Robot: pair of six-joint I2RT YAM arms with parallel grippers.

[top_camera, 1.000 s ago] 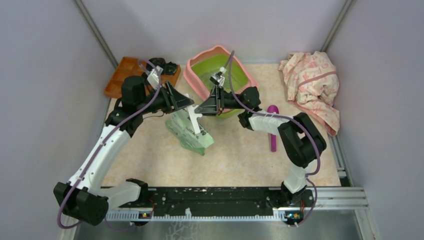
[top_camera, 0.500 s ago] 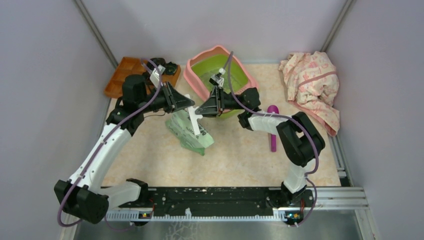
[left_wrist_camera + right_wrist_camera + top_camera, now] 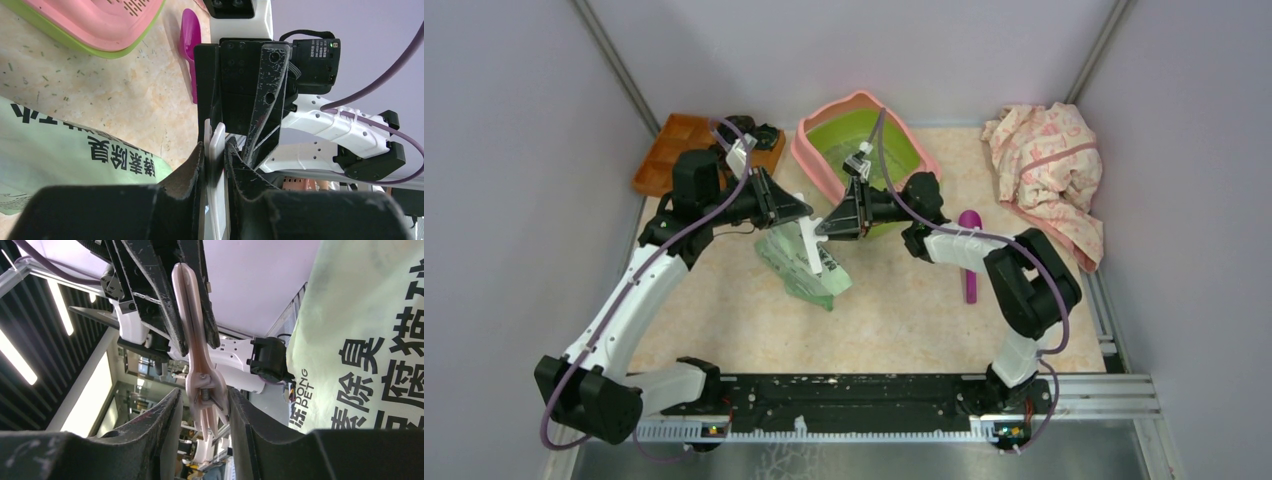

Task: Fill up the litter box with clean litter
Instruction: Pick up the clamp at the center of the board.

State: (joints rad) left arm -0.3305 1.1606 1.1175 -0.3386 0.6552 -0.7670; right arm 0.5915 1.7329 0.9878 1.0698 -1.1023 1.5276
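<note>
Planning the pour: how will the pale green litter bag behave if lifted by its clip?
Probably floppy: the bag is thin, creased plastic lying slack under the clip. Likely bottom-heavy, as its lower end looks fuller. The clip might slip, though the left gripper holds its long bar between its fingers.

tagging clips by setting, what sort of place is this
Likely a robot lab test cell, not a home: plain walls with metal frame posts, arms bolted to a rail, a litter box as prop.

wooden tray (image 3: 664,150) far-left | floral cloth (image 3: 1049,170) far-right | purple scoop (image 3: 970,265) | green bag (image 3: 809,275) centre | white clip (image 3: 811,245)
</note>
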